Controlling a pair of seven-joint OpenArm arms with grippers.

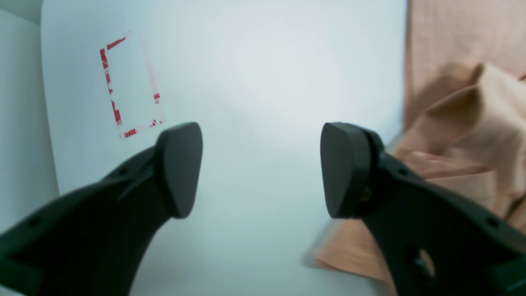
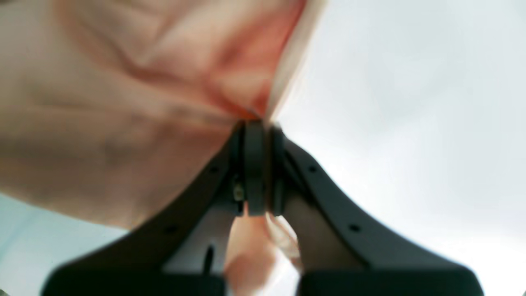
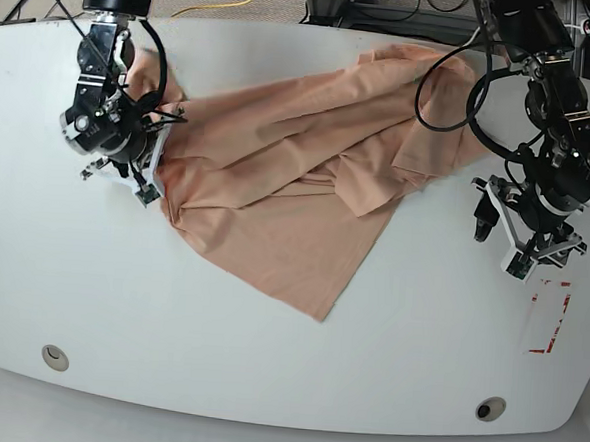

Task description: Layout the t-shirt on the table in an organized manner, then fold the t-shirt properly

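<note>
One t-shirt [image 3: 287, 190] is spread rumpled on the worktop [image 3: 266, 360]. Its edge is pinched by the right end effector [image 2: 255, 123]; the left end effector [image 1: 261, 168] is held wide, empty.

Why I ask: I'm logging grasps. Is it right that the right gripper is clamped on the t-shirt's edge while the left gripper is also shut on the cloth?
Not quite. The right gripper is shut on the t-shirt, but the left gripper is open and holds nothing; the left wrist view shows its fingers spread over bare table beside the cloth.
</note>
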